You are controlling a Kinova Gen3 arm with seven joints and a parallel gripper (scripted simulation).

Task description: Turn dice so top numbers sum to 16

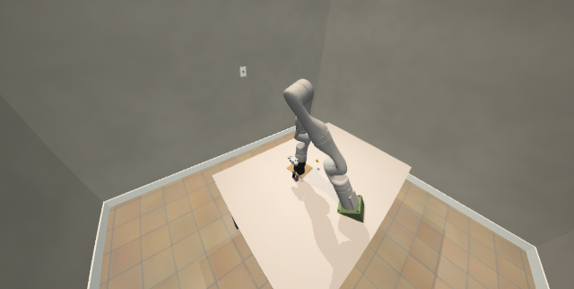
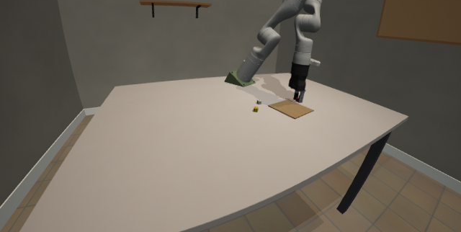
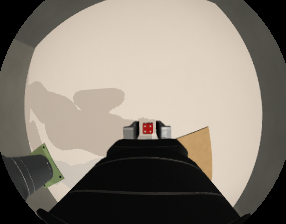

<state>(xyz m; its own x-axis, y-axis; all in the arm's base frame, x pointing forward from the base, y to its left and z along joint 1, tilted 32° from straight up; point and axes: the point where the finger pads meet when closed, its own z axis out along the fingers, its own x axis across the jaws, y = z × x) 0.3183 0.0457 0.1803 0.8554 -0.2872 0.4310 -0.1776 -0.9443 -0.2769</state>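
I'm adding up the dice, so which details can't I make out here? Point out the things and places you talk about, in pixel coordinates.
- Top number of the yellow die (image 1: 317,161) (image 2: 256,109): too small, top and exterior views.
- Top number of the white die (image 1: 318,169) (image 2: 258,101): too small, same views.
- Underside of the red die (image 2: 297,99) (image 3: 147,128): faces away, wrist view.
- Part of the mat (image 1: 308,170) (image 2: 291,109) (image 3: 198,152): behind the gripper (image 1: 296,176) (image 2: 298,100) (image 3: 147,127), wrist view.
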